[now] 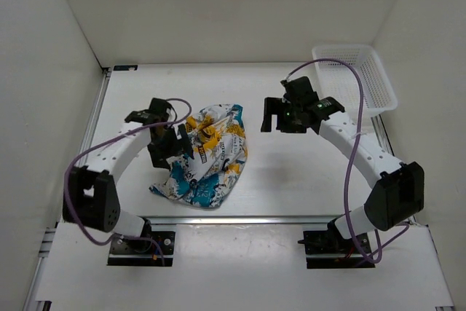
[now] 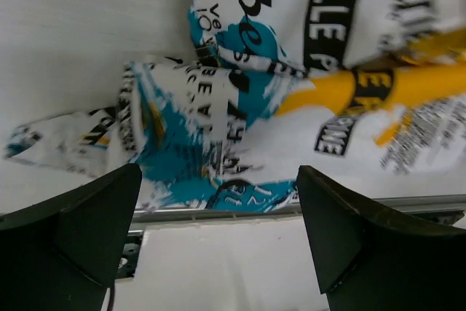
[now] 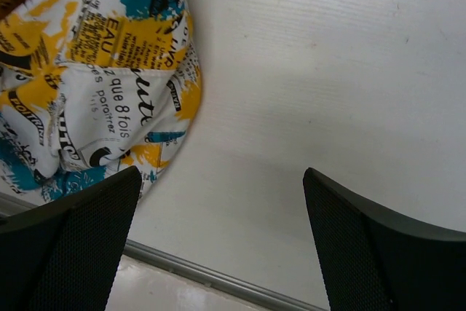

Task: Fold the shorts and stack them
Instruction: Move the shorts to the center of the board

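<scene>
The shorts (image 1: 207, 158) lie in a crumpled heap on the white table, left of centre; white fabric with yellow, teal and black print. They fill the top of the left wrist view (image 2: 291, 85) and the upper left of the right wrist view (image 3: 95, 78). My left gripper (image 1: 175, 147) hovers over the heap's left edge, open and empty; its fingers (image 2: 69, 231) stand wide apart. My right gripper (image 1: 280, 118) is open and empty above bare table, to the right of the shorts, apart from them.
A white plastic lattice basket (image 1: 357, 78) stands at the back right corner. A metal rail (image 1: 240, 218) runs along the table's near edge. White walls close in the left, back and right sides.
</scene>
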